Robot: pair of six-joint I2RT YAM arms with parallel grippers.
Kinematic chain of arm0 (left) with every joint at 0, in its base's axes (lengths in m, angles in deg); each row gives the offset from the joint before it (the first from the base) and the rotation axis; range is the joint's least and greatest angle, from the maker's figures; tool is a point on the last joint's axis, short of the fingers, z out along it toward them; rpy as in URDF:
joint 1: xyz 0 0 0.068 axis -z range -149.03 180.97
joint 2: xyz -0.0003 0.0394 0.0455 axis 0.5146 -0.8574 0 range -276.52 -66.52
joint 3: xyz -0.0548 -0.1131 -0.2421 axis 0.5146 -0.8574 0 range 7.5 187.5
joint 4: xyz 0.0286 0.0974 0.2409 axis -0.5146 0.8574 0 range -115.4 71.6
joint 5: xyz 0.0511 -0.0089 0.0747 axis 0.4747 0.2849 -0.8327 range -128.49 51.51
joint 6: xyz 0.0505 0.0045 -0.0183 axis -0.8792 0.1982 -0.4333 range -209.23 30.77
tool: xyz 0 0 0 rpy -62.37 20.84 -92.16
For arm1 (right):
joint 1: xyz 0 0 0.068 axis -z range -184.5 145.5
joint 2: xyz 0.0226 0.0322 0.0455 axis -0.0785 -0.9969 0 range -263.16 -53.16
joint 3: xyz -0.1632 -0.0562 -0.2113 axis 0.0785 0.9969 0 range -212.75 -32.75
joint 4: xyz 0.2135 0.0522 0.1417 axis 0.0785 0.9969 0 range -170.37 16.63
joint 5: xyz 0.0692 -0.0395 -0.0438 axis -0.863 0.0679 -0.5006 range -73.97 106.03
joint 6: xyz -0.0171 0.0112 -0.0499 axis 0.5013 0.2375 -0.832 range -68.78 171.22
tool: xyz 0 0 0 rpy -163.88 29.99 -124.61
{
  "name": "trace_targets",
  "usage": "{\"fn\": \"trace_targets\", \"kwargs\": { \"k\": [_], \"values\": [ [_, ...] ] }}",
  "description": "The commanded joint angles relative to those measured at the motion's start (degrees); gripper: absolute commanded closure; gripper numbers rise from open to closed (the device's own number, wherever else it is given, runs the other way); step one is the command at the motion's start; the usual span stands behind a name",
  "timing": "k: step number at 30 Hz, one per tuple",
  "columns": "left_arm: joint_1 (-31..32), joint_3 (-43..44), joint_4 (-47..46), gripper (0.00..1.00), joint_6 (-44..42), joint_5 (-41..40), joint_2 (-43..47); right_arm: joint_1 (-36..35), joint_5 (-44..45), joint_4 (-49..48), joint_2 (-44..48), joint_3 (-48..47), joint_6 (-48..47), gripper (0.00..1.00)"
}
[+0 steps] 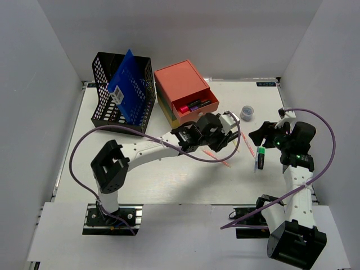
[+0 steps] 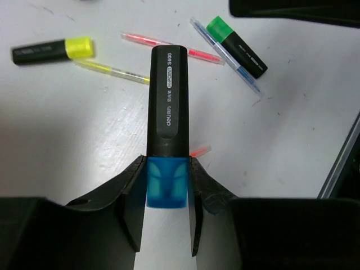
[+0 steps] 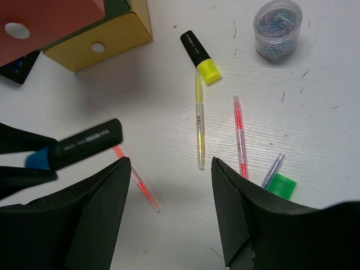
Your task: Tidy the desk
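While clamped: blue highlighter (image 2: pixel 167 101), blue end in left gripper (image 2: pixel 167 164)
Drawer (image 1: pixel 196 106): near, upper middle in top view
Right gripper (image 3: pixel 171 163): spread, empty, above desk (image 3: pixel 315 112)

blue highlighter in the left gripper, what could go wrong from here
The left gripper clamps the blue highlighter only at its cap end, so the long black body could pivot or slip out. The open right gripper hangs close beside it, so the two might bump. A pink pen lying below could get swept.
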Motion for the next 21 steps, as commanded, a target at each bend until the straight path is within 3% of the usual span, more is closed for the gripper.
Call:
{"fn": "trace_targets", "kwargs": {
  "k": [1,12,21],
  "values": [
    [-2.96,5.15,6.14,1.00,-9.91,2.13,7.02,0.25,-1.73,-0.92,0.63,-0.08,-0.55,0.35],
    [-14.65,15.34,17.57,1.00,-21.25,1.60,10.37,0.34,-2.08,-0.83,0.46,0.00,-0.82,0.36],
    [-21.33,12.45,16.61,1.00,-24.33,4.40,9.93,0.51,-2.61,-1.01,0.45,0.27,-0.82,0.36]
  ]
}}
